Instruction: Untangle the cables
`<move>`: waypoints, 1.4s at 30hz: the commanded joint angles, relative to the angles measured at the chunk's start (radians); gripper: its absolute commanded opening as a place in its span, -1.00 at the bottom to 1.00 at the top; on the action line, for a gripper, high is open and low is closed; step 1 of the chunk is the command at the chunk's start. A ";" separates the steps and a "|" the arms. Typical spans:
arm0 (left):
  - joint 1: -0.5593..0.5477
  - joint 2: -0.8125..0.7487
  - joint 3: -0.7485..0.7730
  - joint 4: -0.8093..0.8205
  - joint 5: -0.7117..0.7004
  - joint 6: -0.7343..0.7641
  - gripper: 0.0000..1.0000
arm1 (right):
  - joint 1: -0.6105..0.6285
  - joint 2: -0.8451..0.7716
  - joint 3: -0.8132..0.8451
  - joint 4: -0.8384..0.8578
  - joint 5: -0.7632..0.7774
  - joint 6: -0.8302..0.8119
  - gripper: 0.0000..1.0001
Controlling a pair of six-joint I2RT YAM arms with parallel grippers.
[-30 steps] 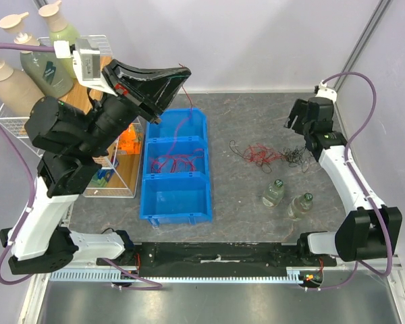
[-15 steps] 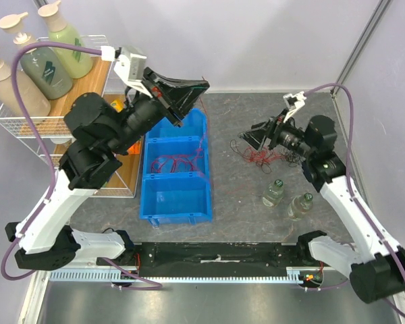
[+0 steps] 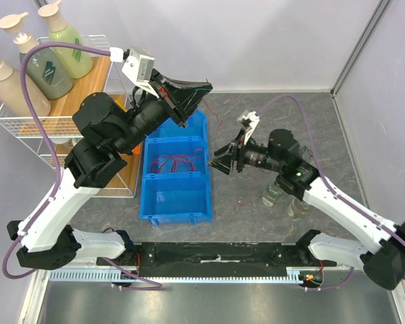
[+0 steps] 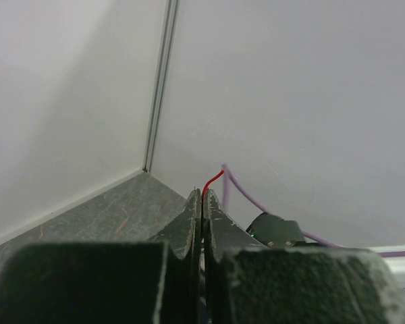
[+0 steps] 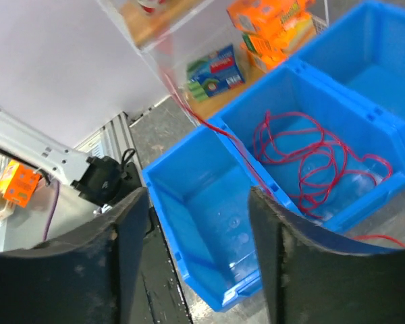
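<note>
My left gripper [image 3: 201, 88] is raised above the far end of the blue bin [image 3: 146, 202], shut on a thin red cable [image 3: 216, 115] that hangs from its tip. In the left wrist view the jaws [image 4: 202, 192] are closed with the red cable [image 4: 212, 181] poking out. More red cables [image 3: 177, 162] lie coiled in the bin's middle compartment. My right gripper [image 3: 219, 158] is open and empty, just right of the bin. Its view [image 5: 196, 202] looks down on the near compartment, the red coil [image 5: 310, 155] and the hanging strand [image 5: 216, 131]. My right arm hides the tangle on the table.
Two small clear bottles [image 3: 273, 192] [image 3: 298, 204] stand on the grey table under my right arm. A wire rack [image 3: 27, 118] with soap bottles [image 3: 54, 64] and orange boxes [image 5: 273, 23] stands left of the bin. The bin's near compartment [image 3: 175, 196] holds nothing.
My right arm has swung from the far right across the table to the bin's right side. My left gripper moved right with the red cable still held.
</note>
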State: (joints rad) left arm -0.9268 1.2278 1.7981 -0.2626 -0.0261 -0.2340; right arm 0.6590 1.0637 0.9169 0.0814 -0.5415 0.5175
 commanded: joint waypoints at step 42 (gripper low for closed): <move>0.066 0.108 -0.091 -0.104 -0.448 0.042 -0.96 | 0.145 -0.111 0.056 -0.160 0.134 -0.093 -1.00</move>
State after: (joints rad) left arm -0.8970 1.3052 1.7210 -0.3115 -0.4164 -0.1608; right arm 0.8024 0.9741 0.9745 -0.0837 -0.3809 0.3969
